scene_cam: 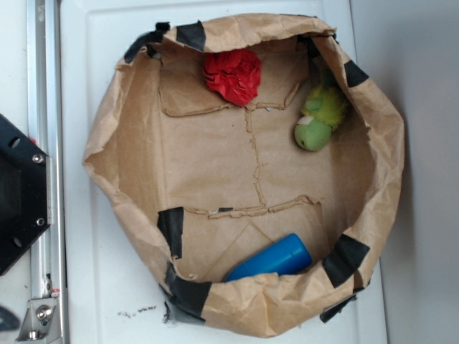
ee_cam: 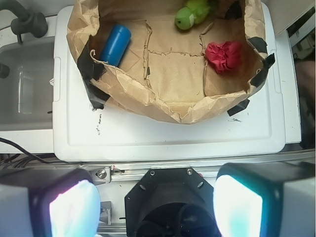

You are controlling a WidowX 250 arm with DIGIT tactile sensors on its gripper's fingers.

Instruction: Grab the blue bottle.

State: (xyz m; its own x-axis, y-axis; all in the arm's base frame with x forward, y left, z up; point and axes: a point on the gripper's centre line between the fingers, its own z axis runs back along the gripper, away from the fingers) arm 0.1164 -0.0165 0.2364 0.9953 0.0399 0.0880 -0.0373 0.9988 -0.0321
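Gripper point(ee_cam: 157, 207) parked low in the wrist view, pads point(ee_cam: 74, 210) wide apart, nothing held. Sat over the black base, well short of the brown paper bag point(ee_cam: 148, 101). Blue bottle point(ee_cam: 115, 45) lay up ahead and to the left, inside the bag, tucked against the near-left wall. Rested on its side, long axis slanted, flat wide end facing up and right, narrow end hidden behind the paper wall. Farther off: red crumpled cloth point(ee_cam: 224, 55) to the right, green plush point(ee_cam: 191, 15) at the back.
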